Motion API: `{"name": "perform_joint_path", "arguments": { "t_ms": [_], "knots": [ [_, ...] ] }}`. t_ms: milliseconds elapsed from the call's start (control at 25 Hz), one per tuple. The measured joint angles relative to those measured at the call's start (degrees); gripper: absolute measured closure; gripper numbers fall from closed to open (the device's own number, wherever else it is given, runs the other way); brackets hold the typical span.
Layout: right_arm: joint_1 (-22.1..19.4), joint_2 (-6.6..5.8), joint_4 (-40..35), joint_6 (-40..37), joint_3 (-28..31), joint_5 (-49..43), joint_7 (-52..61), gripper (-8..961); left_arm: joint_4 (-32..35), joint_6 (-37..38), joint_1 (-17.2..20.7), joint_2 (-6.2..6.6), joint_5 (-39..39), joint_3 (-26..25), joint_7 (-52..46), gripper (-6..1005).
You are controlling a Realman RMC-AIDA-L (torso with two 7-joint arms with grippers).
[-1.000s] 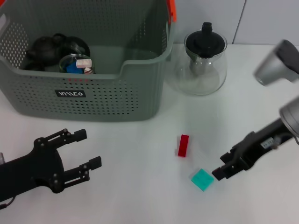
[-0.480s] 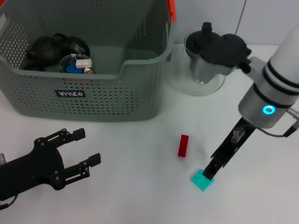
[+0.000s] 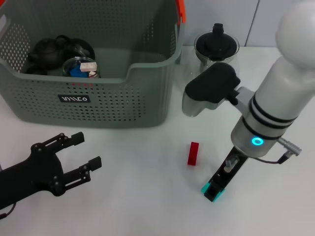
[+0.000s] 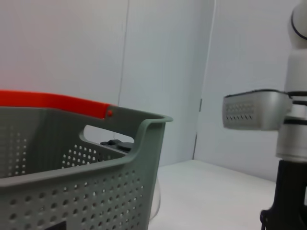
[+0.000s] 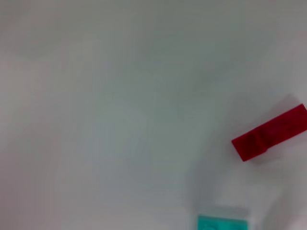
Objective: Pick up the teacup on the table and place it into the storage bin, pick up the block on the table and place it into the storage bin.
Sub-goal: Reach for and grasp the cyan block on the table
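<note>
White table [image 3: 147, 206] w/ a pale wall behind. The right gripper [image 3: 212, 189] is set nose-down on the teal block [image 3: 204, 189], which shows at both sides of the tip. Whether the block is pinched or only straddled can't be told. In the right wrist view the block is cut by the frame edge, so it appears to sit right under the tool.

Step in hand, as judged: the block pick. A firm, centred hold should be got before any lift. The block is low and flat, so a shallow or off-centre pinch may let it twist or squirt out. A straight vertical lift is advised.

Just beside the tool, on the bin side, a red block [image 3: 193, 153] stands apart from the teal one. It should not be clipped on the way up.

Well apart, across the table, the left gripper [image 3: 87, 149] hangs low w/ fingers spread and nothing in them. It is out of the carry path.

Farther off sits the bin [image 3: 123, 105], already holding a dark pot, a glass cup etc. No teacup is seen on the table. The near wall is tall, so enough height should be gained before crossing its rim, and the release made over a bare spot inside.

Farthest, a glass pot [image 3: 216, 46] is partly hidden behind the right arm. The elbow swing should be kept off it.
</note>
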Motion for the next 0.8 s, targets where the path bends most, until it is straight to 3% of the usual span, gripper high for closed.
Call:
{"name": "perform_joint_path", "arguments": {
  "t_ms": [800],
  "knots": [
    [-0.8, -0.12, -0.5, 1.9, -4.5, -0.4, 1.9, 418, -0.2, -0.1, 0.2, 0.06, 0.1, -0.6, 0.0, 247]
  ]
}}
